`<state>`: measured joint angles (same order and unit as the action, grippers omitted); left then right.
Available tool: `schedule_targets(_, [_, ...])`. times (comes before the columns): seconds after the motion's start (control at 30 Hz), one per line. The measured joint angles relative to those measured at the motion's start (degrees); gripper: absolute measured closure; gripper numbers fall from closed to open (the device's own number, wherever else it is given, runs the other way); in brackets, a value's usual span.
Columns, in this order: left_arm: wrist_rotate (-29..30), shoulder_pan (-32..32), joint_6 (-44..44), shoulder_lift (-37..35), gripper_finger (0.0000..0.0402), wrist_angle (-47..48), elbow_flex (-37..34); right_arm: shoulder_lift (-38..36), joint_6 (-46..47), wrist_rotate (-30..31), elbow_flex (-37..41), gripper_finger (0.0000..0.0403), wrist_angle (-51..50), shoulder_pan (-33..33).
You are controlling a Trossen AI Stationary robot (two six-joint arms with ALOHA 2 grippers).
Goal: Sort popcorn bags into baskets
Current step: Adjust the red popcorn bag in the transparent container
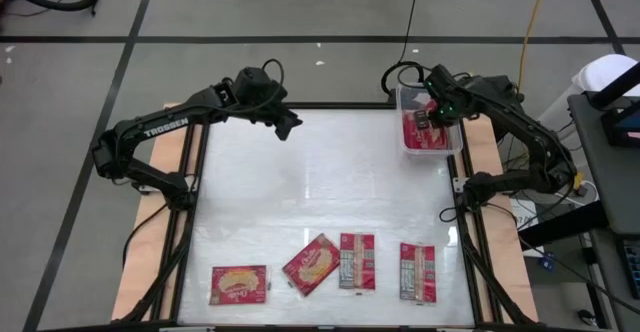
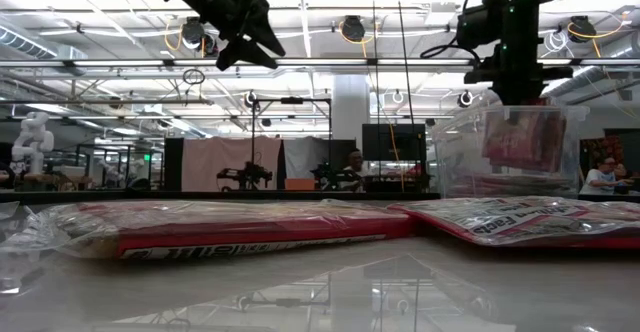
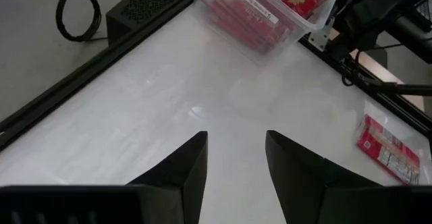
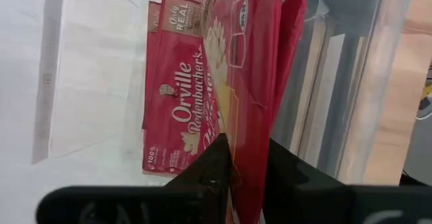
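Observation:
The clear bin point(image 1: 452, 148) stands at the table's far right, with red popcorn bags point(image 4: 177, 99) lying flat in it. My right gripper point(image 4: 246, 150) is above the bin, shut on one more red bag point(image 2: 525, 137). My left gripper point(image 3: 236, 160) is open and empty, raised over the table's far left part; it also shows in the high view point(image 1: 287, 125). Several bags lie flat along the near edge: one point(image 1: 240, 284), a slanted one point(image 1: 312, 264), one with its printed panel up point(image 1: 357, 260) and another point(image 1: 417, 272). My right gripper pinches the red bag between its two fingers at the bag's upper edge point(image 4: 248, 126). The fingers come from above and point down into the bin. The bag hangs upright below them, inside the bin's walls and over the bags lying there.
The black table frame point(image 1: 300, 106) runs around the white top. The middle of the table point(image 1: 320, 182) is bare. Cables and the right arm's base point(image 1: 480, 187) stand just outside the right edge, beside the bin.

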<state>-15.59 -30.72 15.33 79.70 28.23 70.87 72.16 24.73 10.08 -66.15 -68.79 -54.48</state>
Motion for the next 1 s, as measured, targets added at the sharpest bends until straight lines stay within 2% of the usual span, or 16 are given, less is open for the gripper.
schedule_targets(0.2, [0.02, -0.07, -0.11, 0.02, 0.025, -0.02, 0.0, 0.0, 0.0, 0.1, 0.0, 0.0347, -0.04, 0.0])
schedule_targets(0.6, [0.02, -0.04, -1.04, 0.02, 0.025, -0.66, 0.0, 0.35, -0.57, 0.47, 0.0, 0.0265, -0.52, 0.18])
schedule_targets(0.8, [0.02, -0.05, -1.05, 0.02, 0.025, -1.39, 0.0, 0.7, 0.0, 2.85, -0.16, 0.0257, -0.42, 0.98])
schedule_targets(1.0, [-1.3, 0.11, 0.09, 0.02, 0.025, -1.33, 0.0, 0.53, -0.18, 5.81, -6.52, 0.0257, -0.85, 0.98])
